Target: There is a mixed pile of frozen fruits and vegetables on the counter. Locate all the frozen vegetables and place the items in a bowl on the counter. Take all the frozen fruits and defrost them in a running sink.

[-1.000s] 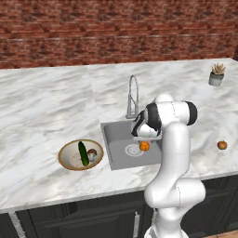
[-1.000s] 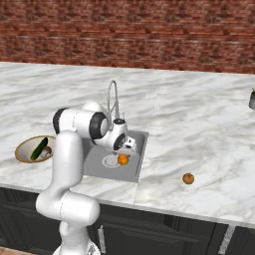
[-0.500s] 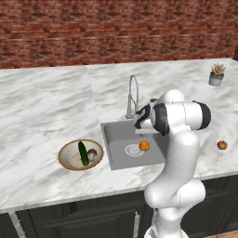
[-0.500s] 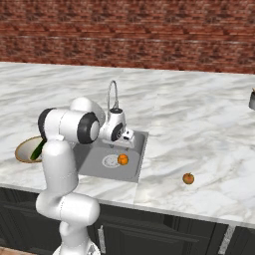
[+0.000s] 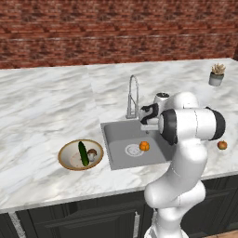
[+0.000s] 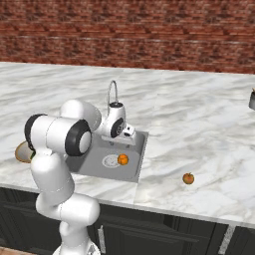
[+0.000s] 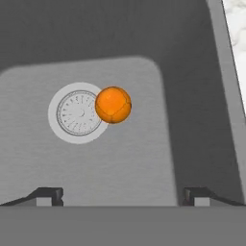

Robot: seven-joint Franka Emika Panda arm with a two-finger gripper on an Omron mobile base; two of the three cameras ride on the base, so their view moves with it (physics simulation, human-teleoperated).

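Fruit is split between two places: one orange fruit (image 7: 113,104) lies on the floor of the sink (image 5: 116,135), touching the edge of the round drain (image 7: 78,113), and the second orange fruit (image 6: 188,178) sits alone on the desk (image 6: 199,119), well to the right of the basin. The cucumber (image 5: 83,153) and mushroom (image 5: 92,153) already rest in the bowl (image 5: 65,155).

The gripper (image 7: 123,194) hangs above the sink with its jaws spread wide and nothing between them.

That leaves the fruit on the desk as the likely next target. It looks small, round and hard, probably light, with a smooth skin that could slip or roll away if nudged from one side. The safest hold seems to be straight down over it, jaws closing across its widest part at mid-height. No water is visible at the faucet (image 5: 133,95), so judging by that, it may need turning on.
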